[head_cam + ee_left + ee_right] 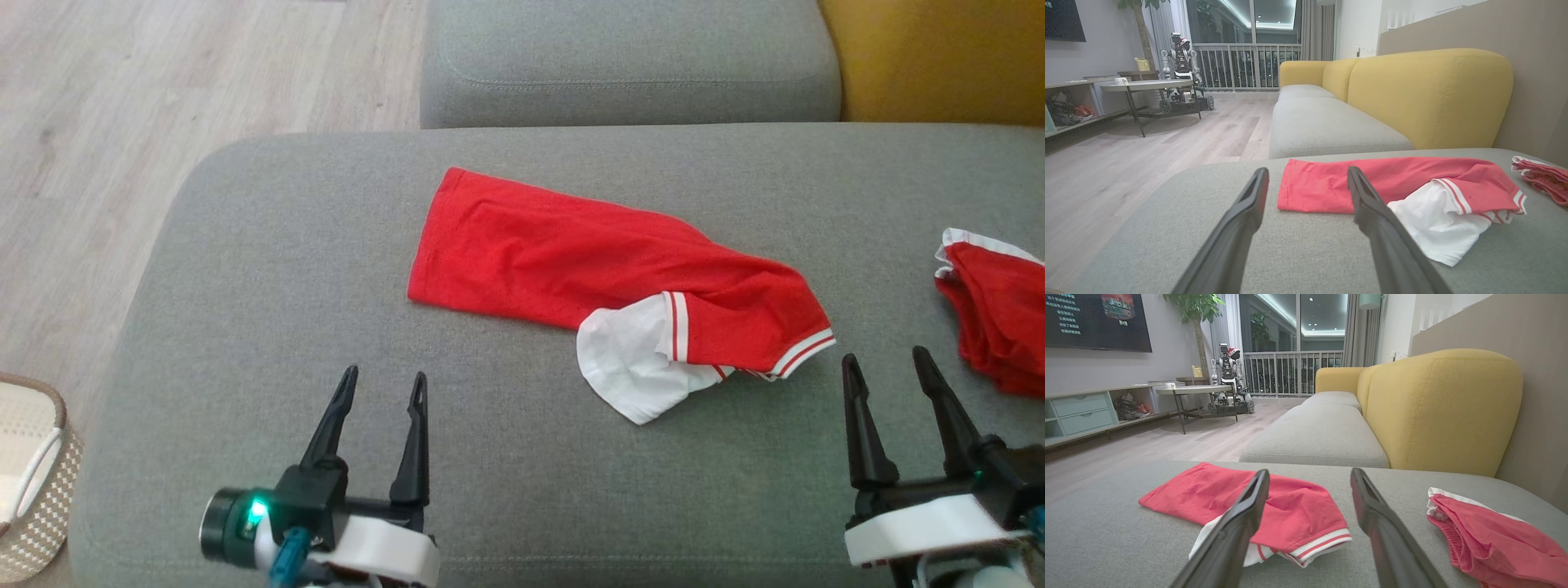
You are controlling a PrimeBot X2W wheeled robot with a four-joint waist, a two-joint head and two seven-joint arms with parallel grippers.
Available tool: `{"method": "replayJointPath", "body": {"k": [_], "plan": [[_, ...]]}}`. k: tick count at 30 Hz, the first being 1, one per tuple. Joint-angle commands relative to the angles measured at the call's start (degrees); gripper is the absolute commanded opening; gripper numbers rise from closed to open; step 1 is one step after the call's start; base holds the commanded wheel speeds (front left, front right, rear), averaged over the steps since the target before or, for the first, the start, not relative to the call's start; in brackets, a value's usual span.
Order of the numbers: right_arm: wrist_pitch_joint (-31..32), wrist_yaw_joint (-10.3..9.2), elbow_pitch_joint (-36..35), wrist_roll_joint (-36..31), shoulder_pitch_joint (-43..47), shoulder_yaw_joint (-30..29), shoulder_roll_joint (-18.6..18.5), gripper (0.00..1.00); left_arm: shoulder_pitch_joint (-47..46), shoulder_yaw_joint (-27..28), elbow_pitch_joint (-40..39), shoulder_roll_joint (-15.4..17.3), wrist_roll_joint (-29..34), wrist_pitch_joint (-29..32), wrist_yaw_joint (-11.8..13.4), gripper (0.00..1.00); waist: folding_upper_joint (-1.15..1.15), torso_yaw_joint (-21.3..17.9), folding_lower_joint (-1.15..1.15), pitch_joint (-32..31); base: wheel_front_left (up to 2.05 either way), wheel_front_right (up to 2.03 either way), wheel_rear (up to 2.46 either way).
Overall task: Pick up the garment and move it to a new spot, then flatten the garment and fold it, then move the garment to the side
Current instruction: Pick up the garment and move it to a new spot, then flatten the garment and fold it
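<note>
Both arms' jaws, spread open and empty, hover low over a grey sofa seat (286, 286) where a rumpled red-and-white shirt (571, 253) lies just beyond them, likely light, limp and best pinched at its flat hem corners.

Left gripper (385, 376) at lower left of head view, dark fingers pointing up and forward, spread wide, empty. Right gripper (884, 357) at lower right, same pose, fingers parted wide, empty. White wrist housings (384, 551) behind both.
</note>
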Motion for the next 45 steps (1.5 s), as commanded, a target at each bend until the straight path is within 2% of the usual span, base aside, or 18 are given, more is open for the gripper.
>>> {"method": "replayJointPath", "body": {"k": [1,9,16,24,28,32,36,39,45], "plan": [[-0.5,-0.02,-1.7,0.1,-1.2,1.1,-0.5,1.0,-1.8,2.3,-1.4,-0.5,0.4,-0.3,-0.4,1.0,0.0,0.0,0.0,0.1,0.0,0.0,0.0],[-0.5,-0.02,-1.9,-0.1,-1.9,1.2,-0.5,1.0,-2.2,2.3,0.2,-1.0,1.2,-0.3,-1.7,1.0,0.0,-1.1,0.0,1.2,0.0,0.0,0.0],[-0.5,-0.02,-3.2,-0.5,-4.0,1.6,-0.5,1.0,-7.5,-2.0,5.7,-1.1,3.9,-0.3,-5.9,1.0,0.0,-4.9,0.0,4.7,0.0,0.0,0.0],[-0.5,-0.02,-3.5,-0.6,-8.1,1.9,-0.5,1.0,-20.9,-11.3,15.5,-1.4,7.3,-0.3,-10.5,1.0,0.0,-10.9,0.0,11.6,0.0,0.0,0.0],[-0.5,-0.02,-3.2,0.4,-10.1,2.3,-0.5,1.0,-28.0,-16.7,23.2,-1.4,9.4,-0.3,-11.8,1.0,0.0,-13.9,0.0,14.5,0.0,0.0,0.0],[-0.5,-0.02,-3.1,1.2,-11.5,3.0,-0.5,1.0,-33.5,-21.0,26.7,-1.4,9.1,-0.3,-10.8,1.0,0.0,-16.7,0.0,16.9,0.0,0.0,0.0],[-0.5,-0.02,-3.1,1.5,-12.3,2.9,-0.5,1.0,-37.3,-24.4,28.4,-1.4,9.0,-0.3,-8.8,1.0,0.0,-18.4,0.0,18.8,0.0,0.0,0.0],[-0.5,-0.02,-3.0,1.6,-12.6,2.9,-0.5,1.0,-39.3,-26.5,30.4,-1.4,11.1,-0.3,-7.5,1.0,0.0,-19.1,0.0,19.3,0.0,0.0,0.0],[-0.5,-0.02,-2.8,2.0,-13.4,3.5,-0.5,1.0,-43.5,-29.8,33.7,-1.4,13.8,-0.3,-3.2,1.0,0.0,-20.4,0.0,20.3,0.0,0.0,0.0]]}}
